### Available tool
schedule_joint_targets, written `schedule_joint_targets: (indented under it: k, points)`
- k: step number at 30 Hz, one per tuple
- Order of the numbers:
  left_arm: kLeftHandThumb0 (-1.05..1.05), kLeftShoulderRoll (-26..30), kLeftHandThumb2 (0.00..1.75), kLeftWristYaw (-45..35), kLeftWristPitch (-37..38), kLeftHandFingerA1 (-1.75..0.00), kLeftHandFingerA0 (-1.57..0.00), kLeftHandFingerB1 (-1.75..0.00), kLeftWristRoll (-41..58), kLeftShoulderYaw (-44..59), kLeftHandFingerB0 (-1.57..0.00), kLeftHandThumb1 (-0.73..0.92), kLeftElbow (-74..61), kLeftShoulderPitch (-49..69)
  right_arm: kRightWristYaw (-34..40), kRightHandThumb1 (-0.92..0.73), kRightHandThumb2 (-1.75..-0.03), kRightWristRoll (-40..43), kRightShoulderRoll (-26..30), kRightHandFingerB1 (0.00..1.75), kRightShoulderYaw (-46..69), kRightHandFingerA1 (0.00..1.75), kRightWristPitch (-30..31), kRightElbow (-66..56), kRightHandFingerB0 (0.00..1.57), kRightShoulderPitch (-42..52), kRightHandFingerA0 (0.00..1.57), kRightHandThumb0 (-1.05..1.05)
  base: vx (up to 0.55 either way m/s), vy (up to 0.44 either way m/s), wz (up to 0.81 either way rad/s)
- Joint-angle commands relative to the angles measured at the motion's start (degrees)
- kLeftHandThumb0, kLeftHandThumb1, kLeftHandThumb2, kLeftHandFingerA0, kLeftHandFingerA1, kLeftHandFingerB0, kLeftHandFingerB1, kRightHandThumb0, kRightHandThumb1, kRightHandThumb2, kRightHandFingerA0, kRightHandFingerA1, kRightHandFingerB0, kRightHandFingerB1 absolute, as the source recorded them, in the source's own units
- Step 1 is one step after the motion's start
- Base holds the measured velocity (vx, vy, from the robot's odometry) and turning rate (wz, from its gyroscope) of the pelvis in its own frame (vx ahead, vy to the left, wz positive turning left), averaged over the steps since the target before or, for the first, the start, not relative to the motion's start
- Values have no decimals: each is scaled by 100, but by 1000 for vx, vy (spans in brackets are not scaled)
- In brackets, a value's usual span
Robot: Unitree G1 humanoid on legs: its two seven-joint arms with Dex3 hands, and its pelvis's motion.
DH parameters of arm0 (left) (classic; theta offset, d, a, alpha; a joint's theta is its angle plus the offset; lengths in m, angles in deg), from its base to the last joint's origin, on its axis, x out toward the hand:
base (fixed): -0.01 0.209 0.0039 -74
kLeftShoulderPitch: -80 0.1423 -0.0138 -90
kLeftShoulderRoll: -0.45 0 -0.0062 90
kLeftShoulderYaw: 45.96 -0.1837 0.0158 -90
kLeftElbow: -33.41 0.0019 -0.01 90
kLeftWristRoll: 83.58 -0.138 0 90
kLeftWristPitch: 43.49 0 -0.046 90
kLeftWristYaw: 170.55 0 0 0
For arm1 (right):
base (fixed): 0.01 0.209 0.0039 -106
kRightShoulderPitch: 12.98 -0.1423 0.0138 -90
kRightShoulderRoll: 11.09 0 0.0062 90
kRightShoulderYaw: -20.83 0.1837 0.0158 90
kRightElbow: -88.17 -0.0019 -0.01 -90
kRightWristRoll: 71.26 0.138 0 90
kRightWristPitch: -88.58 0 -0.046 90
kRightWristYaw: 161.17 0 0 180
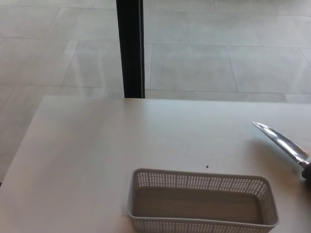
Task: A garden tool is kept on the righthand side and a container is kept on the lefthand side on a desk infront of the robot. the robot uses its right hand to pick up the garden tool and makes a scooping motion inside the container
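One perforated grey plastic rectangular basket (201, 201) at 6 o'clock on white desk (97, 145). One shiny metal knife blade (282, 141) at 3 o'clock, handle cut off by frame edge. Neither hand visible, fingers can't tell. Grey tiled floor (218, 48), one black post (129, 48) at 12.
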Motion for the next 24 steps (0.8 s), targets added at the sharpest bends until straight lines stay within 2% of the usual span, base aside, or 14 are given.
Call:
schedule_joint_targets:
  k: [1, 4, 5, 8, 9, 11, 14, 15, 16, 17, 18, 19, 20, 24]
  points:
    - [-58, 63, 60, -27, 131, -61, -49, -46, 13, -10, -46, 68, -15, 51, -490, -57, -97, -422, -304, 24, -421, 42, 715, 277, 6, 272, 3, -86, 0, 0, 0]
    - [-57, 59, 60, -2, 126, -61, -50, -46, 16, -11, -47, 68, -9, 49, -362, -55, -96, -680, -412, 26, -653, 50, 1025, 360, 9, 295, 1, -83, 0, 0, 0]
    - [-58, 58, 60, -4, 127, -60, -50, -46, 7, -20, -46, 68, -4, 52, -319, -53, -95, -716, -447, 28, -688, 55, 1099, 364, 2, 327, 7, -79, 0, 0, 0]
    - [-58, 40, 60, -21, 105, -61, -52, -45, 77, 50, -48, 67, 10, 61, -257, -52, -92, -758, -596, 24, -745, 51, 1313, 428, 0, 442, 3, -74, 0, 0, 0]
    - [-57, 47, 60, -89, 106, -61, -51, -46, 88, 57, -47, 68, -6, 75, -286, -54, -87, -785, -628, 22, -762, 52, 1396, 410, 8, 479, 8, -78, 0, 0, 0]
    - [-56, 38, 60, -90, 79, -58, -52, -44, 102, 77, -46, 68, 23, 64, -302, -52, -87, -819, -681, 25, -785, 51, 1535, 383, 4, 531, 8, -72, 0, 0, 0]
    - [-56, 42, 60, -117, 62, -57, -49, -44, 104, 85, -45, 68, 31, 56, -167, -52, -83, -758, -764, 32, -721, 69, 1388, 450, 8, 640, 56, -65, 0, 0, 0]
    - [-57, 41, 60, -136, 57, -56, -47, -44, 126, 100, -45, 66, 17, 60, -80, -41, -92, -724, -814, 45, -672, 73, 1336, 520, 0, 671, 60, -36, 0, 0, 0]
    - [-57, 37, 60, -116, 29, -56, -48, -44, 141, 111, -45, 66, 15, 52, -65, -62, -60, -754, -861, 29, -696, 71, 1288, 646, 20, 645, 86, -43, 0, 0, 0]
    - [-57, 39, 60, -106, 16, -56, -48, -44, 142, 111, -45, 66, 13, 44, -54, -62, -60, -771, -883, 29, -698, 71, 1265, 707, 20, 640, 86, -43, 0, 0, 0]
    - [-57, 55, 60, -154, 42, -59, -50, -45, 119, 85, -47, 67, 14, 45, -88, -62, -57, -920, -833, 49, -874, 98, 1092, 635, 49, 723, 82, -37, 0, 0, 0]
    - [-57, 60, 60, -166, 46, -59, -52, -45, 120, 83, -48, 66, 12, 46, -104, -70, -61, -1000, -824, 51, -965, 105, 1040, 595, 56, 764, 85, -40, 0, 0, 0]
    - [-58, 54, 60, -155, 61, -60, -51, -45, 133, 94, -47, 66, 3, 55, -89, -65, -60, -1057, -830, 49, -1024, 120, 1032, 569, 64, 792, 85, -42, 0, 0, 0]
    - [-56, 64, 60, -103, 57, -57, -50, -44, 67, 33, -47, 68, 17, 32, 122, -60, -59, -1179, -762, 50, -1102, 130, 868, 378, 73, 969, 83, -41, 0, 0, 0]
